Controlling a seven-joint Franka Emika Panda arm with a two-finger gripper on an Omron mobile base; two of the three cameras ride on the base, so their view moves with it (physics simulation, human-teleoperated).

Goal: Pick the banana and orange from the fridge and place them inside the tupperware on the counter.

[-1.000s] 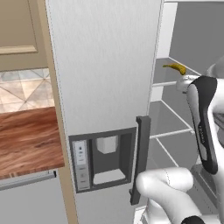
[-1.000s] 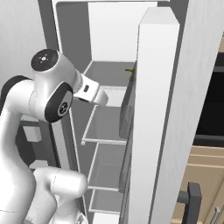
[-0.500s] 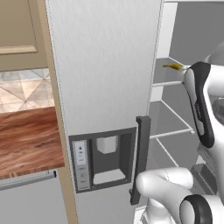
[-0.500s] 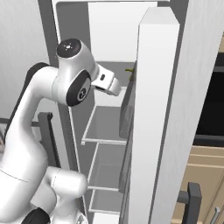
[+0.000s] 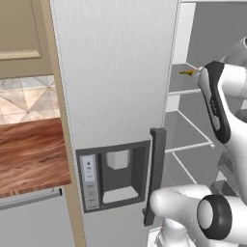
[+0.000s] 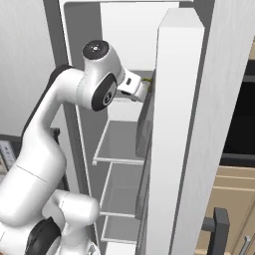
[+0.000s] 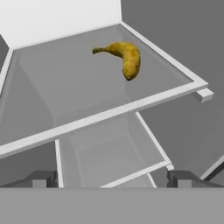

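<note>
There was the banana [image 7: 124,57], lying flat on an upper fridge shelf [image 7: 78,83], up at about one o'clock in the hand view, stem pointing off toward nine o'clock and the dark end curling down toward six. From the left base view we caught just a sliver of it at two o'clock, peeking out past the arm [image 5: 219,101]. The orange we could not pick out anywhere, and the tray was not to be seen either; a stretch of the wooden counter [image 5: 29,154] sat at nine o'clock beside the fridge [image 5: 116,87], whose door [image 6: 174,139] stood swung wide.

Our gripper [image 7: 111,178] had its fingers spread as wide as they go, nothing between them, and it hung short of the shelf edge, well apart from the fruit. We judged this to be the reach for the first pick: banana first.

The next move, as we read it, called for pushing in over the white shelf rim, dropping the fingers either side of the banana's thick middle, across its curve, then squeezing. The shelf rim in front looked like the thing to mind.
</note>
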